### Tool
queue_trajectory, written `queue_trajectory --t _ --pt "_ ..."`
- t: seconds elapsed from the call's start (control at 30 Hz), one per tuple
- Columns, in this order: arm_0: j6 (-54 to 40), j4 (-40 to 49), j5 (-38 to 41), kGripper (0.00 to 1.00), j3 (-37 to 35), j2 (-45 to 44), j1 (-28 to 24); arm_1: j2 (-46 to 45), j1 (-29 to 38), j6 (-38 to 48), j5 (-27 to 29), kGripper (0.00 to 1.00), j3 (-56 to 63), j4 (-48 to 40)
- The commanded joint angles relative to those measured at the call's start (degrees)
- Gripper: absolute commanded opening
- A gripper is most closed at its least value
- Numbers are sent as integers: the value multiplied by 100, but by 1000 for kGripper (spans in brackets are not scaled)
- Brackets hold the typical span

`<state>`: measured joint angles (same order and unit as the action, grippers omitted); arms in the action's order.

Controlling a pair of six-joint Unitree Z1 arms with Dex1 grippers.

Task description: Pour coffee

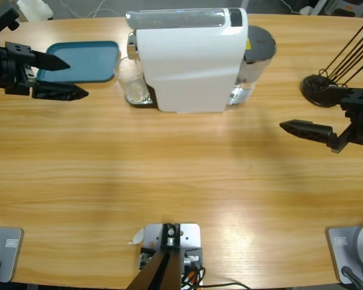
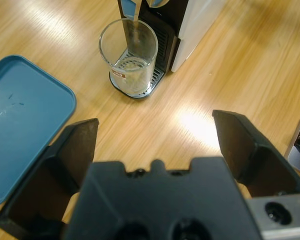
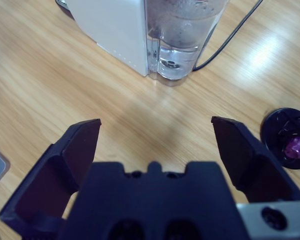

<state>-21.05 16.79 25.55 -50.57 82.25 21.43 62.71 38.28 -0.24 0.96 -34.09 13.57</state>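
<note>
A small clear glass tumbler [image 1: 135, 84] [image 2: 128, 55] stands on the drip grate under the spout of the white coffee machine [image 1: 187, 57] [image 2: 195, 25]. A little pale coffee [image 2: 131, 70] lies in its bottom, and a thin tan streak runs from the spout down into it. My left gripper [image 1: 63, 77] [image 2: 157, 125] is open at the table's left edge. It points at the glass from well short of it and holds nothing. My right gripper [image 1: 299, 128] [image 3: 155, 125] is open and empty at the right, facing the machine's clear water tank [image 3: 182, 30] from a distance.
A blue tray [image 1: 88, 60] [image 2: 20, 115] lies left of the machine, partly under my left gripper. A black round holder with thin sticks [image 1: 320, 87] [image 3: 287, 137] stands at the right. A black cable [image 3: 230, 37] trails behind the tank.
</note>
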Motion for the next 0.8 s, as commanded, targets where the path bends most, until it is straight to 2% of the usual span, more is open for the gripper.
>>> queue_trajectory --t 0.03,0.8 --pt "-19 -62 82 996 98 101 63 152 66 -37 73 996 196 -44" --pt "39 43 38 996 276 -152 63 250 92 -11 54 982 289 -214"
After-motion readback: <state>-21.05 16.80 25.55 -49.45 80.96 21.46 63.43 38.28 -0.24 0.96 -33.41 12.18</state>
